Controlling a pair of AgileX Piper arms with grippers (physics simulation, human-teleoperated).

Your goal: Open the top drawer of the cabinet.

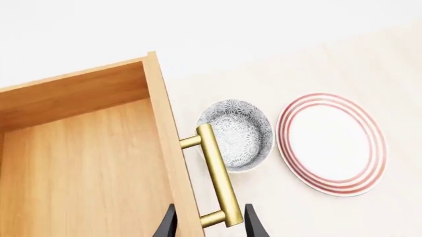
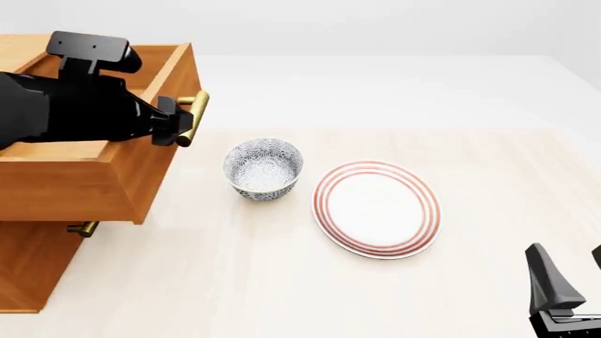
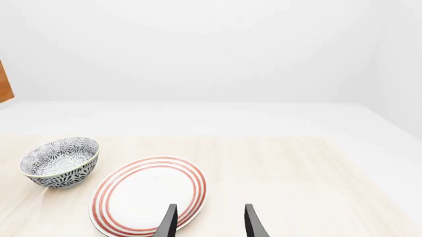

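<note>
The top drawer [image 2: 89, 179] is standing pulled well out of the cabinet [image 2: 33, 271] at the left of the pale worktop [image 2: 281, 282] in the front view, its front panel overhanging the lower drawer front, where a second brass handle [image 2: 83, 228] is peeking out beneath the drawer's bottom edge. The left end effector [image 2: 184, 120] is sitting at the top drawer's brass bar handle [image 2: 193, 118]; in the left wrist view its two dark fingertips [image 1: 254, 224] are straddling the near end of the bar, one on the drawer-panel side and one on the outer side. Whether the pads are pressing the brass cannot be told, since only the tips are showing.

Just off the drawer's front edge, a patterned grey bowl [image 2: 264, 167] is standing upright, near the handle but apart from it. A white plate with red rings [image 2: 376, 208] is lying flat beside the bowl, a narrow strip of worktop between them. Beyond the plate the surface is running open to the far and right edges.

The right end effector [image 2: 573, 285] is hanging low at the front view's bottom right corner, well apart from the plate. In the right wrist view its fingers [image 3: 252, 222] are parted with nothing between them.
</note>
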